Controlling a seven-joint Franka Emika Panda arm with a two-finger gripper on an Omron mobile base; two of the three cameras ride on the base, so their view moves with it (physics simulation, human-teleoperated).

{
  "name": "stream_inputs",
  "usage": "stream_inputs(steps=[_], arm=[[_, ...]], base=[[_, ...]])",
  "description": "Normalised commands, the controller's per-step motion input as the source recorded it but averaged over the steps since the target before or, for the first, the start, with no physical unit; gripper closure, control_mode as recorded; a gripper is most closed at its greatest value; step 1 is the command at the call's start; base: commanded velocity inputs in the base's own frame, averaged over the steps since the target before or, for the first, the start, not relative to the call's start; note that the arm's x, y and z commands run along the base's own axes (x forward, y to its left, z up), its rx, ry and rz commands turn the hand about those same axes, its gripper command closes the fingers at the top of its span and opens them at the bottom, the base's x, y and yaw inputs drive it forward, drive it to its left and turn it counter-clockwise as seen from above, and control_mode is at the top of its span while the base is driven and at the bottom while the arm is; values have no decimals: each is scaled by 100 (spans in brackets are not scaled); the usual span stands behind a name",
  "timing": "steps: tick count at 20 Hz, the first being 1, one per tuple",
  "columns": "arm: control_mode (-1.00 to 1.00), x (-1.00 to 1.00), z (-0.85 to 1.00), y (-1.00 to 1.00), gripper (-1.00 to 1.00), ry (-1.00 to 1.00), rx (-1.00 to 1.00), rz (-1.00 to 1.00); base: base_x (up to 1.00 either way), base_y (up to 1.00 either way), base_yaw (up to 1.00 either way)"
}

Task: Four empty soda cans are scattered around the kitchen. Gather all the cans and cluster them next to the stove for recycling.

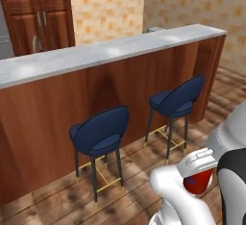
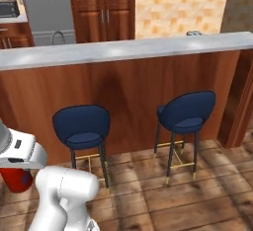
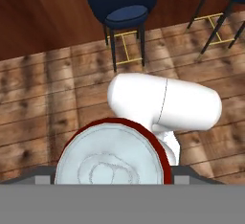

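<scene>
Both base cameras sit behind the arm and look forward and down at a long wooden bar with a pale grey top and two blue stools in front of it. The left base view stands off to the left and sees the bar running away to the right; the right base view faces it almost square on. They share the bar, the near stool and the far stool. The hand view looks steeply down at the plank floor, very near a can top.

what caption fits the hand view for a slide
Tool holding a red soda can, silver top facing the camera, above wood floor near two blue stools.
</scene>
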Motion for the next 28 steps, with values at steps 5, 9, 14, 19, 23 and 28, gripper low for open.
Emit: stream_inputs(steps=[5, 9, 14, 19, 23, 28], arm=[[100, 0, 0, 0, 100, 0, 0, 0], [100, 0, 0, 0, 100, 0, 0, 0], [100, 0, 0, 0, 100, 0, 0, 0], [100, 0, 0, 0, 100, 0, 0, 0], [100, 0, 0, 0, 100, 0, 0, 0], [100, 0, 0, 0, 100, 0, 0, 0]], base=[[64, -100, 0], [50, -100, 0], [60, -100, 0], [52, -100, 3], [75, -100, 2], [83, -100, 3]])
